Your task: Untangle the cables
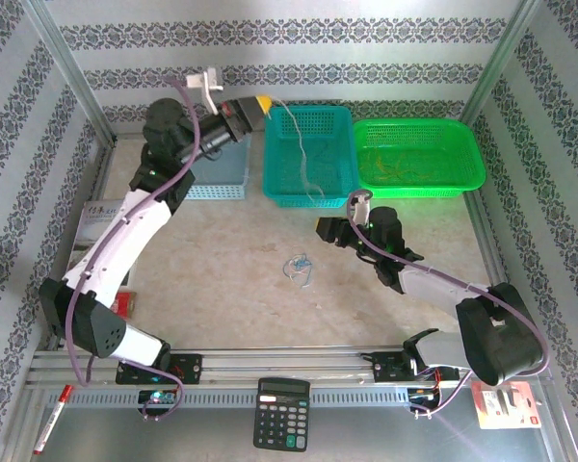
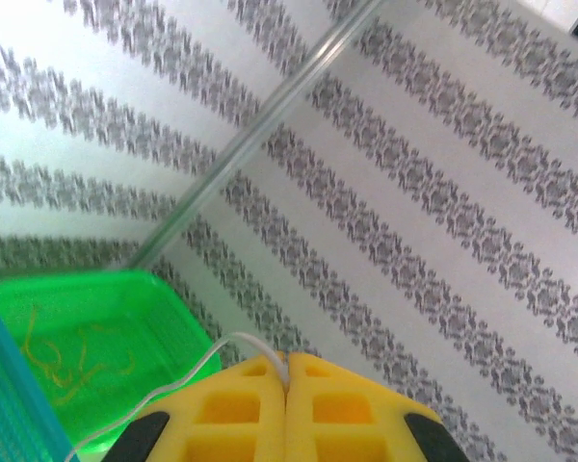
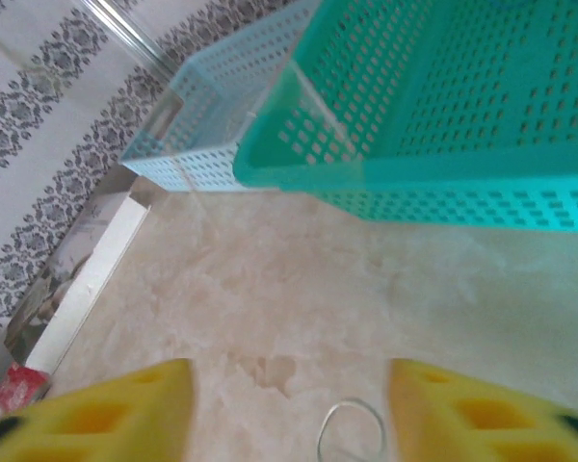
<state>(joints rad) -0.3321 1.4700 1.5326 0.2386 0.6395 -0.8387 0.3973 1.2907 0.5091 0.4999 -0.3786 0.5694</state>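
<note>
Untangling about halfway, by my read: one strand is lifted out, a small knot is not yet worked.

Top view: left end effector (image 1: 260,103) is raised at the back-left corner of the teal basket (image 1: 352,144), clamped on a thin white cable (image 1: 302,154) that hangs into that basket. Orange cables (image 1: 397,169) lie in the green basket (image 1: 419,192) just right of the teal basket, so those look sorted. A small tangle (image 1: 299,268) sits on the surface (image 1: 222,279) in front of the teal basket, right end effector (image 1: 326,229) near it.
Left wrist: left end effector (image 2: 287,371) is pinched tight on the white cable (image 2: 197,366).
Right wrist: right end effector (image 3: 289,414) is spread wide and holds nothing. The tangle (image 3: 354,403) lies on the surface below its fingers, in front of the teal basket (image 3: 443,183).
</note>
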